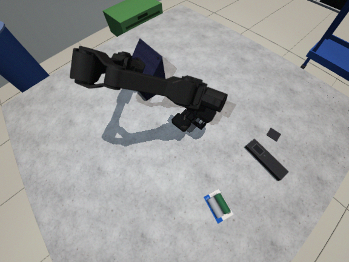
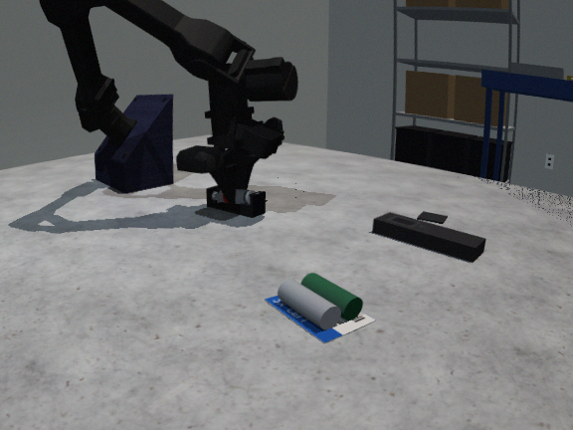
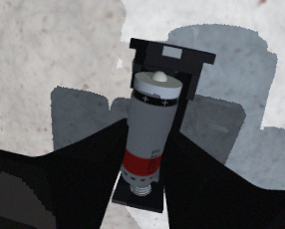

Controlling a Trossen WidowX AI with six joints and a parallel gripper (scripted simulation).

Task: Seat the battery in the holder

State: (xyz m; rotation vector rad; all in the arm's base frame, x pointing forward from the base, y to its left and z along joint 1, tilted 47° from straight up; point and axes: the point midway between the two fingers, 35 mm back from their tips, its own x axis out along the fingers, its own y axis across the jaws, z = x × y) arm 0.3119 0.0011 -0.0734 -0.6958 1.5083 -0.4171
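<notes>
The battery (image 3: 149, 124) (image 2: 247, 198), silver with a red band, lies lengthwise over the black holder (image 3: 194, 85) (image 2: 258, 206). My gripper (image 3: 146, 128) (image 2: 236, 199) is shut on the battery's middle, one finger on each side. In the wrist view, the flat end is at the spring (image 3: 141, 190), of which a few coils show. The terminal end looks raised and stands short of the lip (image 3: 186, 54), not under it. The battery is turned slightly against the holder's length, with more of the right wall showing. The fingers hide the holder's middle.
A card with a grey and a green cylinder (image 1: 222, 204) (image 2: 331, 296) lies at the front. A long black box (image 1: 266, 161) (image 2: 428, 236) and a small dark square (image 1: 274, 134) (image 2: 432, 217) lie to the right. A dark blue wedge block (image 2: 149, 154) stands behind the arm.
</notes>
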